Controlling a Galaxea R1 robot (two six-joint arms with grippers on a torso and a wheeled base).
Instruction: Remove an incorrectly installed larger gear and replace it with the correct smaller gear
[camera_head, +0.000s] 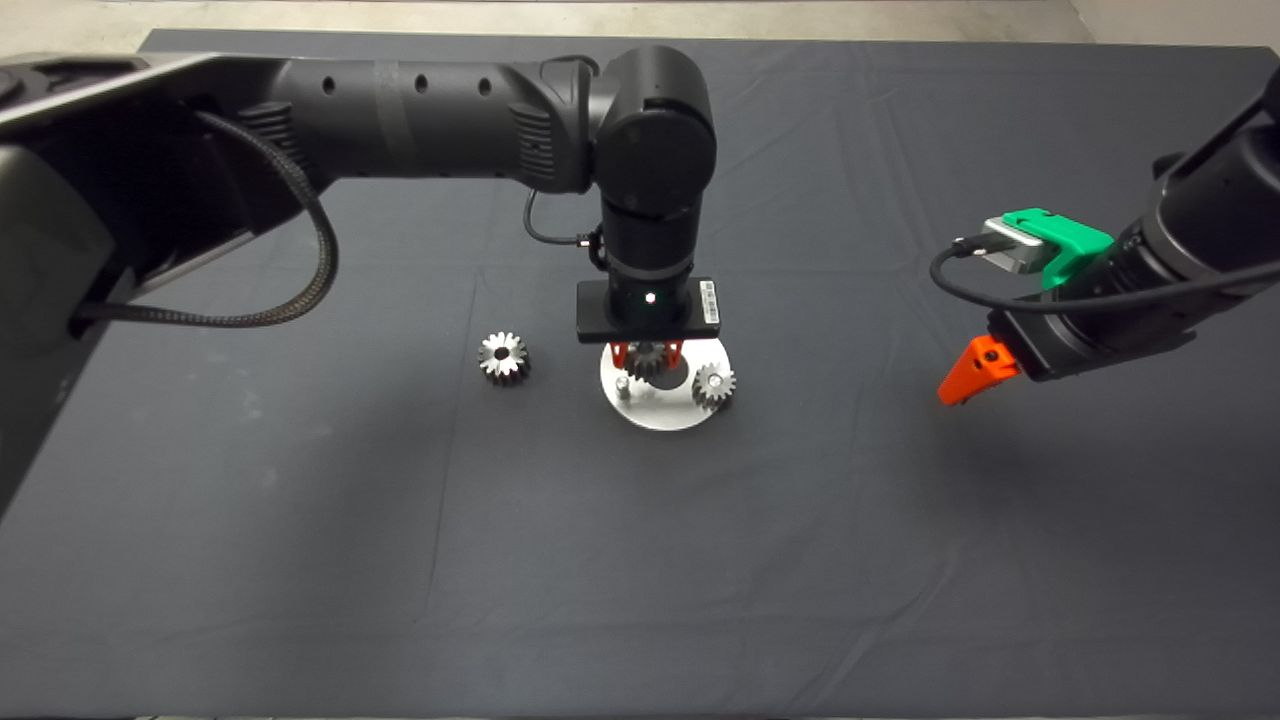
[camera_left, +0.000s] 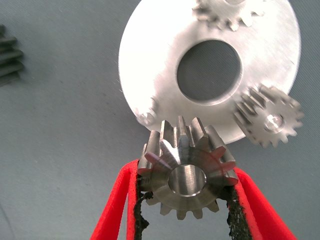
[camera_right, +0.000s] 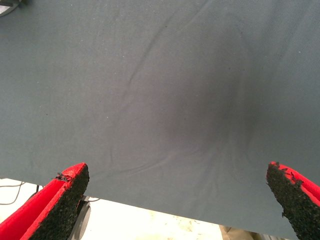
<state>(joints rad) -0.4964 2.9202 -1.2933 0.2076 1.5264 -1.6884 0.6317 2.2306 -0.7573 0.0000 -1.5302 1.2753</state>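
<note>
Left gripper hangs straight down over the round steel plate, mid-mat. Its red fingers are clamped on a smaller gear, one pad on each side of the teeth, bore facing the wrist camera. Whether the gear's underside touches the plate I can't tell.

On the plate: a big centre hole, a second small gear seated at the edge nearest the right arm, and part of a third toothed gear at the far rim in the left wrist view, cut off by the frame. A short bare peg stands on the plate just beside the held gear. The larger gear lies on the mat well apart from the plate, on the left arm's side, so the removal looks done.

Step in hand, as I judge it: seating the small gear on the bare peg.
- Line the bore up over the peg before going down; the gear looks off to one side of it in the wrist view.
- Keep the gear level: a tilted bore will catch on the peg top.
- Descend slowly. If teeth clash with the neighbouring gear, a slight wrist twist should let them mesh.
- Let go only once the gear sits flat, then lift straight up so the pads don't drag it off.

Right gripper waits above the mat at the right side, fingers spread wide, holding nothing.
</note>
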